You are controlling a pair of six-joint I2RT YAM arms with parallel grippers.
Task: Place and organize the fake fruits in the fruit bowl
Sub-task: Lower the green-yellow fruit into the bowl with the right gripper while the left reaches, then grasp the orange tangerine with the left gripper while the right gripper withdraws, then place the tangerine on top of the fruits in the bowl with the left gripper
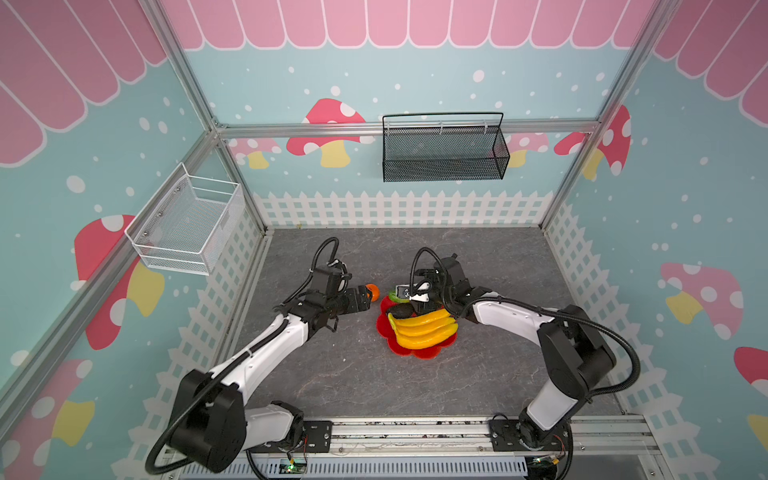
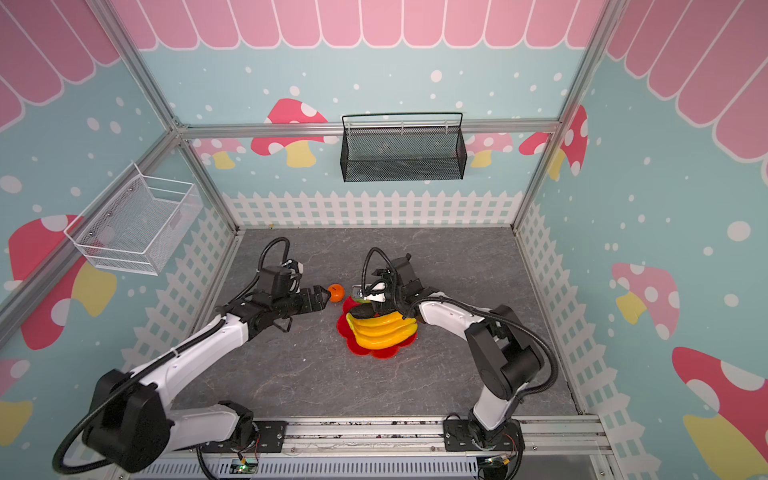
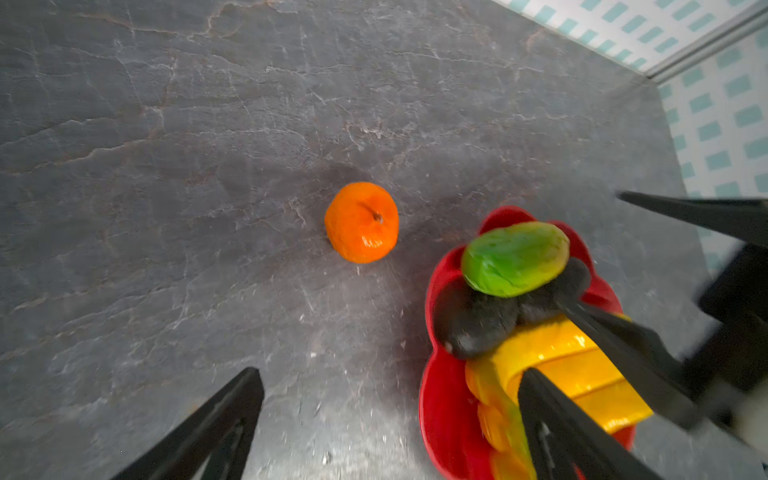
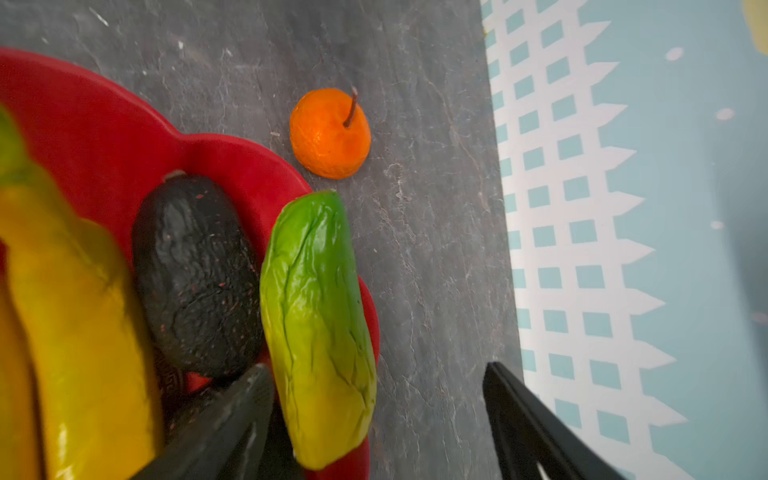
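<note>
Small orange ball (image 1: pixel 372 292): on surface, outside fruit bowl (image 1: pixel 419 353), at bowl's 10 o'clock. Bananas (image 1: pixel 424 330), avocados (image 3: pixel 478 320), green-and-yellow fruit (image 4: pixel 318 324) lie in bowl. Step in hand: pick last fruit. Left hand (image 1: pixel 365 296) released, empty, at ball's 9 o'clock; next move calls for straddling ball, then clenching. Right hand (image 4: pixel 374 419) released over bowl's 12 o'clock rim, crowding drop zone; green-and-yellow fruit overhangs rim.

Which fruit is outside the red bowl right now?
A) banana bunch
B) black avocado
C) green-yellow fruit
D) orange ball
D: the orange ball sits on the grey tabletop beside the red bowl, with a gap between them.
</note>
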